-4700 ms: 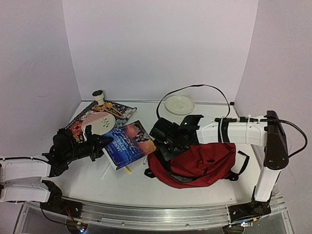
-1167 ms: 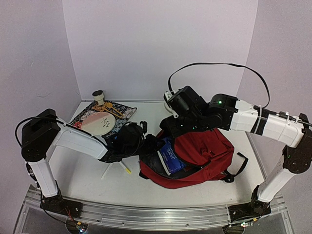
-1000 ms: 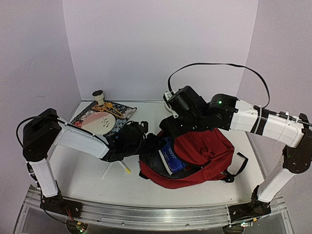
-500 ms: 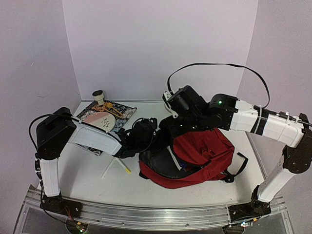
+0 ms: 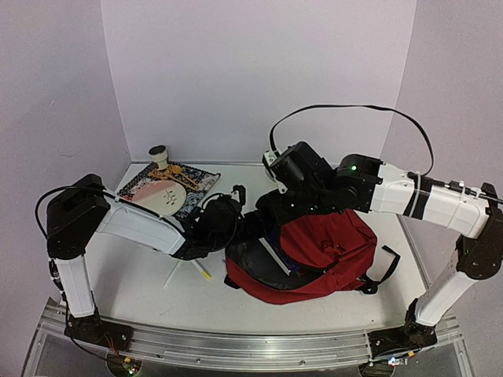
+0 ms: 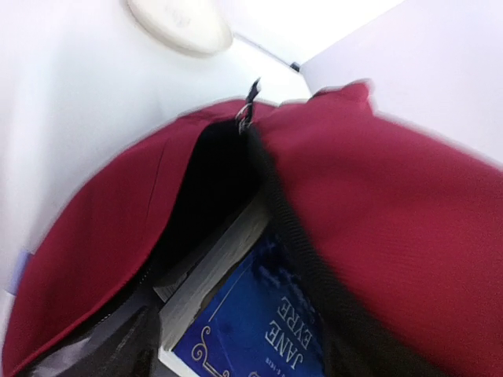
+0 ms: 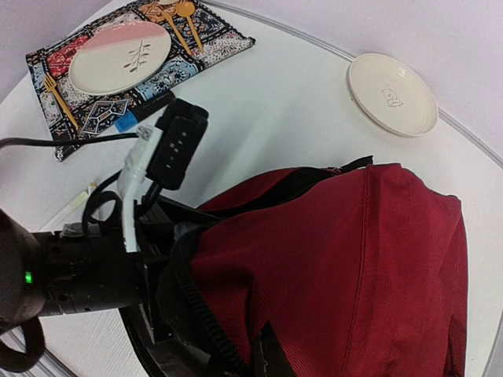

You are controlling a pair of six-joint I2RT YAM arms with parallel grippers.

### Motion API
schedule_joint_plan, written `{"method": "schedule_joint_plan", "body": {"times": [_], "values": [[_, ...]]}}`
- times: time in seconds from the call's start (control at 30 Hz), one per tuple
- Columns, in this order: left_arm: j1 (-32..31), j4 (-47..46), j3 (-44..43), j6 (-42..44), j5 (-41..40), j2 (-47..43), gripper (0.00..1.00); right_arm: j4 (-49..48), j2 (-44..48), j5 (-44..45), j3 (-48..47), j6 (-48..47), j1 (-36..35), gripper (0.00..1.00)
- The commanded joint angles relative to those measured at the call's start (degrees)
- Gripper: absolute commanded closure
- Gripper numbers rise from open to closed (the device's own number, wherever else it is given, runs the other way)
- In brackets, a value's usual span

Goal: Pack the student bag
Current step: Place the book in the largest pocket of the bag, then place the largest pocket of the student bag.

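**Bag mouth held up, book inside**

Nearest you, the table [image 5: 141, 290] carries two thin sticks [image 5: 187, 271] lying crossed, one of them yellow-tipped, just left of the student bag [image 5: 330, 251]. The bag lies on its side right of centre, its dark mouth facing left and its black straps trailing off the right side.

Inside the mouth, your left wrist camera shows a blue book [image 6: 267, 338] with its page edges turned towards the lens, tucked under the red upper flap.

Your left gripper [image 5: 240, 222] sits right at the bag's opening. Its fingers show blurred at the bottom of its own wrist view, and they are apart.

Your right gripper [image 5: 273, 210] reaches in from the right, above the opening, with its fingers pinched together on the bag's upper rim, holding that edge raised.

Further back on the left, a patterned placemat [image 5: 206, 182] holds a pink-and-white plate [image 5: 161, 196] and gold cutlery [image 5: 177, 170], with a small cup [image 5: 159, 153] beyond them. A white dish [image 7: 391, 94] sits near the back wall, well apart from the bag.
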State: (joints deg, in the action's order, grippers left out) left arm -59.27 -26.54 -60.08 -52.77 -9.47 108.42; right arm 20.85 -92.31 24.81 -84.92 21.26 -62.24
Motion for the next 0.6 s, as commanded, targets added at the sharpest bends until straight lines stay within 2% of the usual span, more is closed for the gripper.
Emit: {"method": "schedule_joint_plan", "body": {"times": [0.0,0.3,0.4,0.57], "values": [[-0.31,-3.73,2.55,6.97,-5.54,-7.14,0.25,-2.00,2.82,-0.18,0.52,0.27,-0.30,0.95],[-0.32,-1.65,15.73,6.04,-8.21,-21.28,0.22,-2.04,0.17,-5.28,1.85,1.34,-0.28,0.88],[-0.32,1.66,19.88,5.47,-8.96,-27.11,0.23,-2.31,-1.77,-7.73,2.04,1.89,-0.32,0.85],[-0.29,9.66,22.60,5.03,-9.04,-34.46,0.23,-2.96,-3.79,-12.42,2.68,1.83,-0.34,0.71]]}}
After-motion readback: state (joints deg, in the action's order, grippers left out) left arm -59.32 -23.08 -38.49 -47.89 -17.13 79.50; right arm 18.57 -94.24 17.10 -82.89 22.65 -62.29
